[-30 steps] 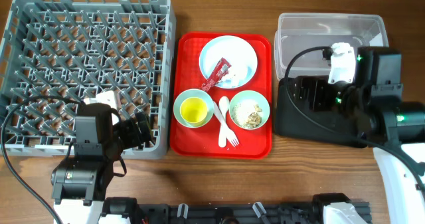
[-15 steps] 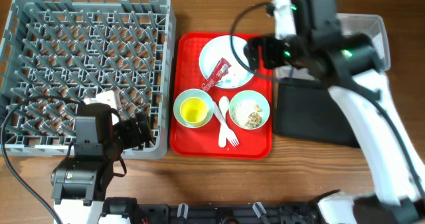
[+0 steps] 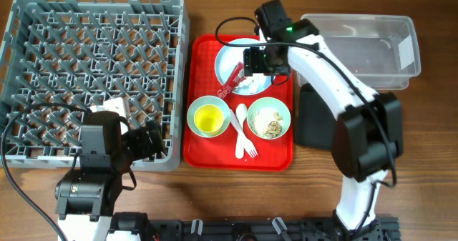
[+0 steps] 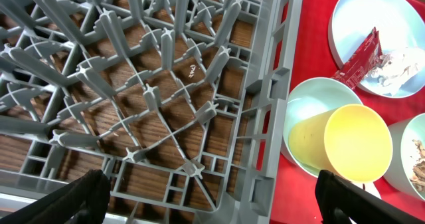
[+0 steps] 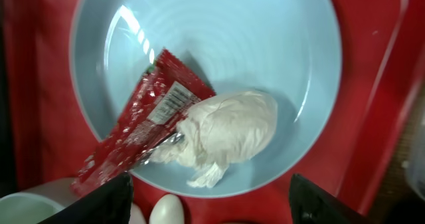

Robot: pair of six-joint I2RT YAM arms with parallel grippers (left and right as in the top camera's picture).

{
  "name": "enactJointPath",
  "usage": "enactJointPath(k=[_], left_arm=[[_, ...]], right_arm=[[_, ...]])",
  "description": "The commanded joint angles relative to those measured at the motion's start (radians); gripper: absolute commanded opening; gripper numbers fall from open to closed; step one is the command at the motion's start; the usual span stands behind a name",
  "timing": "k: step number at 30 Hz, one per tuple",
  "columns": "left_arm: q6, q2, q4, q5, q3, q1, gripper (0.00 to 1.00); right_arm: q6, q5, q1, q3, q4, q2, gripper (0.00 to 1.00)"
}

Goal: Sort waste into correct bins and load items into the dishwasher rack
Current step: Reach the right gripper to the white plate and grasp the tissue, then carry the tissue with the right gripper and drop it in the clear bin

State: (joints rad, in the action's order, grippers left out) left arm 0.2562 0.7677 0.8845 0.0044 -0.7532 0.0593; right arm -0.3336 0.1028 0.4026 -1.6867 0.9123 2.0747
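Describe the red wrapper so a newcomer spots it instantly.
Find the red serving tray in the middle of the scene, then the round pale plate at its far end. The red wrapper lies on that plate's left side, hanging over the rim; it is the only red strip there, beside a crumpled white scrap.

The overhead camera looks straight down from high above, taking in the whole table (image 3: 215,187); the left wrist camera sits low and close over a corner of the dishwasher rack (image 4: 265,117), tilted forward across it; the right wrist camera stares down, very near, at the plate (image 5: 252,51); both wrist views share that plate, its red wrapper (image 5: 143,131) and white scrap (image 5: 226,134).
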Motion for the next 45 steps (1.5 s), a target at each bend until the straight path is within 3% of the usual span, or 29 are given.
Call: enactJointPath(k=[1, 10, 19, 25, 31, 39, 44, 45], left_arm=[[-0.009, -0.002, -0.001, -0.010, -0.019, 0.004, 1.00], [-0.009, -0.002, -0.001, -0.009, -0.019, 0.004, 1.00], [-0.009, -0.002, -0.001, -0.009, -0.019, 0.004, 1.00], [-0.009, -0.002, -0.001, -0.010, -0.019, 0.004, 1.00], [-0.009, -0.002, -0.001, -0.010, -0.019, 0.004, 1.00], [-0.009, -0.002, -0.001, -0.009, -0.019, 0.004, 1.00], [-0.009, -0.002, -0.001, -0.009, -0.019, 0.004, 1.00], [-0.009, -0.002, -0.001, -0.009, -0.019, 0.004, 1.00]], right_arm=[[-0.040, -0.011, 0.002, -0.015, -0.028, 0.056, 0.68], [-0.140, -0.040, 0.003, 0.014, -0.090, 0.106, 0.64], [-0.141, -0.040, 0.004, 0.034, -0.083, 0.114, 0.45], [-0.145, -0.037, 0.004, 0.038, -0.058, 0.110, 0.06], [-0.136, -0.042, -0.036, 0.004, 0.021, 0.019, 0.04], [-0.072, -0.094, -0.172, 0.003, -0.035, -0.240, 0.04], [-0.074, -0.142, -0.271, 0.005, -0.032, -0.269, 0.05], [-0.074, -0.141, -0.298, 0.013, -0.028, -0.264, 0.09]])
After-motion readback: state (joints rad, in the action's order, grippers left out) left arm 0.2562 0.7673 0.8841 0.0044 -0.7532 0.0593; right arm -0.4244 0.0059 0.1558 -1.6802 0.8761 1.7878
